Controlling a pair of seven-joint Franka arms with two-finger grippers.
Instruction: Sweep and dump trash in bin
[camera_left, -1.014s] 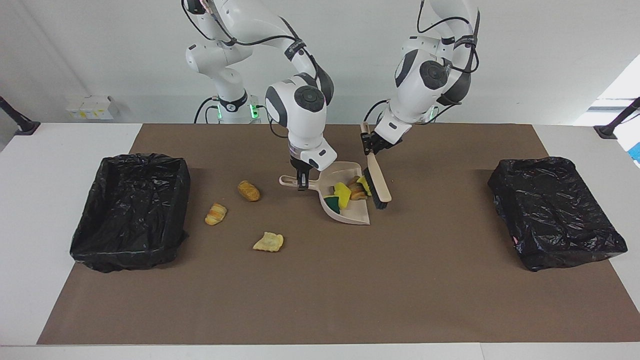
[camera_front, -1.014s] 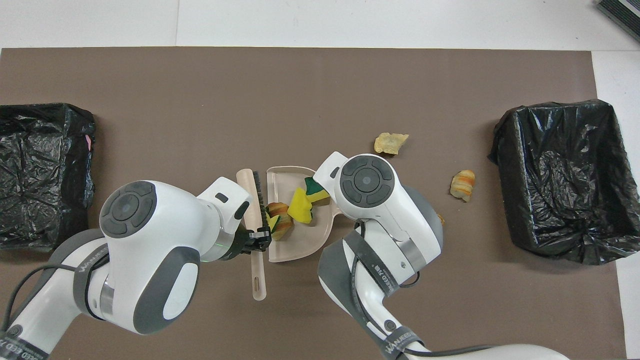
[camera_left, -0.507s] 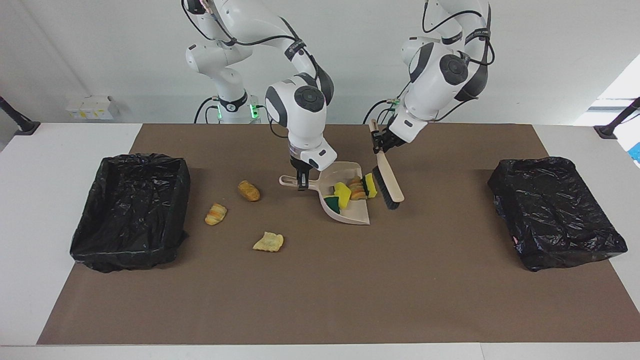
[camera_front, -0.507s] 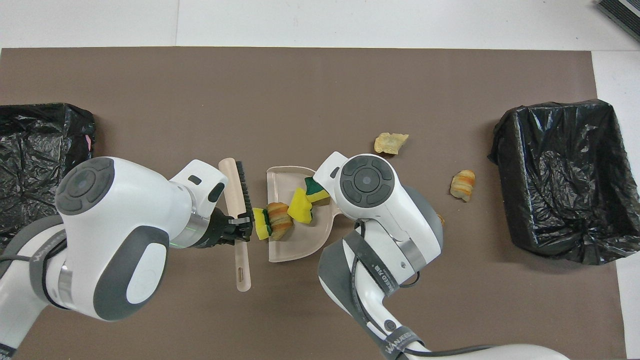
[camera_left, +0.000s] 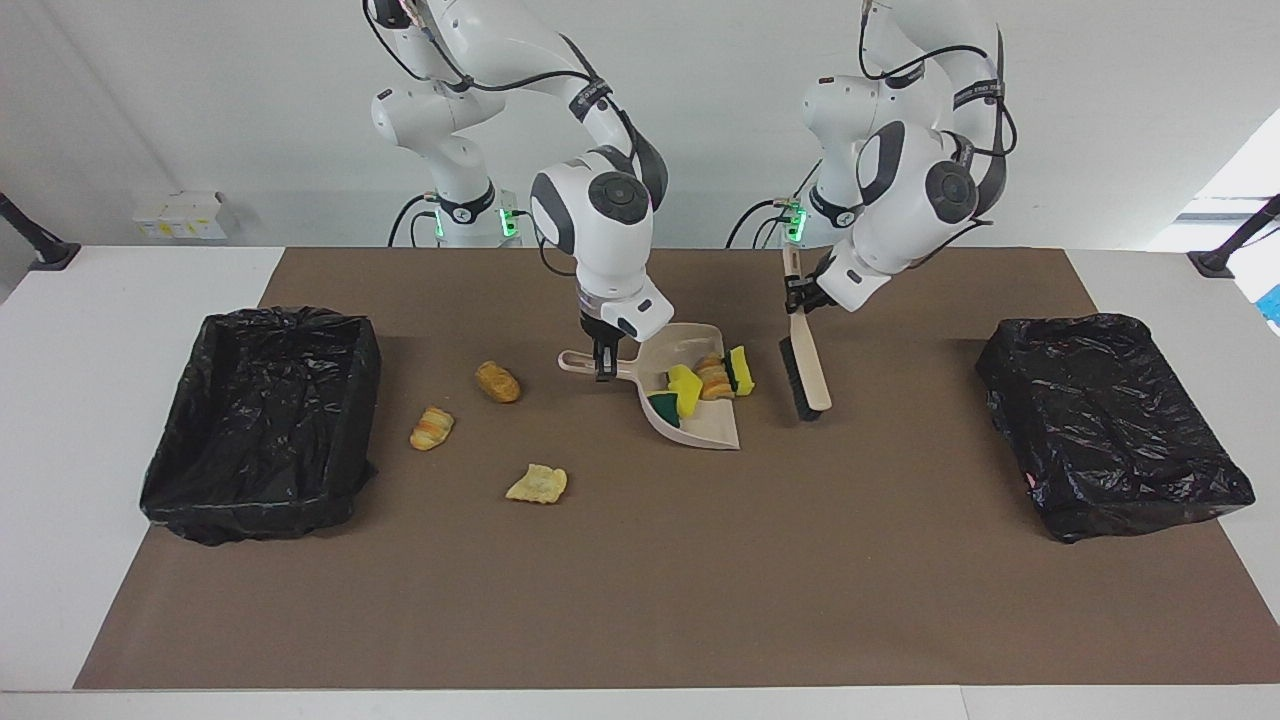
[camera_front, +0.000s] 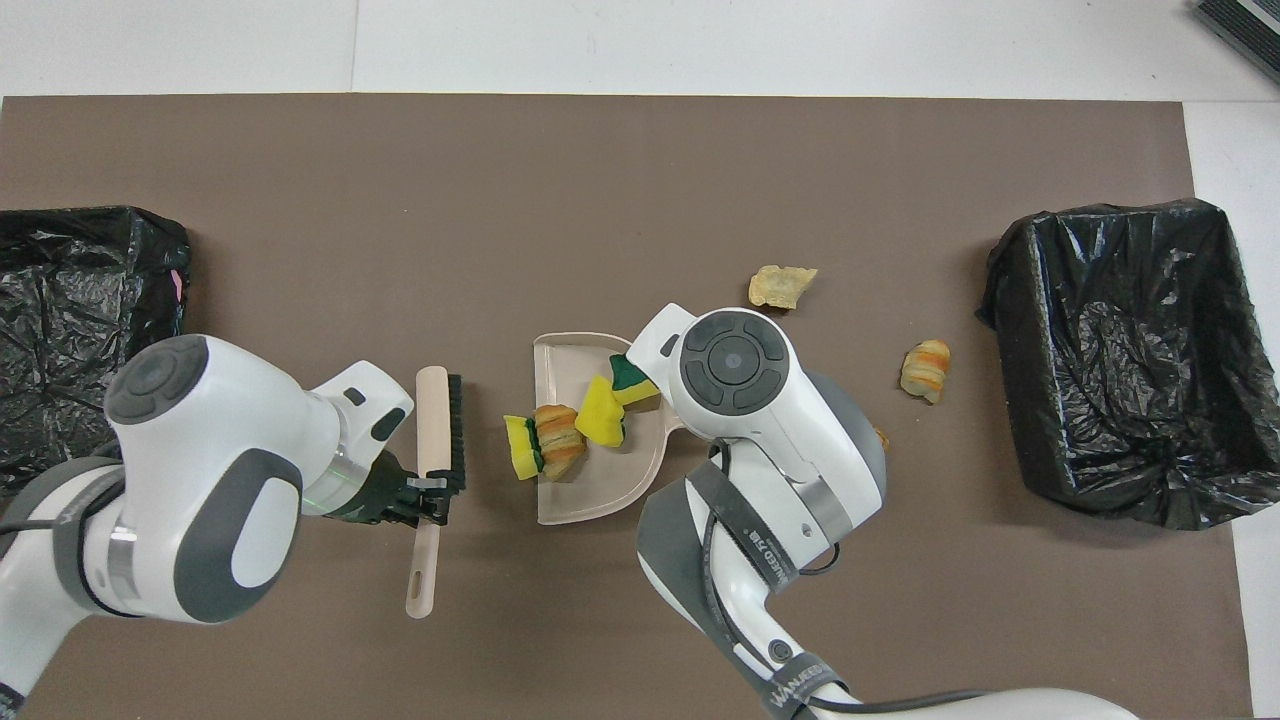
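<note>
My left claw (camera_left: 797, 296) is clamped on the handle of the beige plastic brush with black bristles (camera_left: 806, 372), whose head hangs tilted just above the brown mat (camera_left: 640, 580) covering the tabletop, beside the dustpan's open mouth and apart from it. My right claw (camera_left: 603, 368) is closed on the handle of the beige plastic dustpan (camera_left: 700, 425), which sits flat on the mat below it. Out from that claw, in the pan, lie a yellow sponge piece with green backing (camera_left: 676, 392) and a striped golden-brown pastry lump (camera_left: 713, 378); another yellow-and-green sponge piece (camera_front: 521, 447) rests at the pan's lip, between pan and brush. Toward my right arm's end of the tabletop, three golden-brown bread lumps (camera_left: 497, 381) (camera_left: 431, 428) (camera_left: 538, 484) lie loose on the mat, well apart from the pan. Past them sits a black-bag-lined bin (camera_left: 262, 420), and a second black-lined bin (camera_left: 1108, 420) sits at my left arm's end.
</note>
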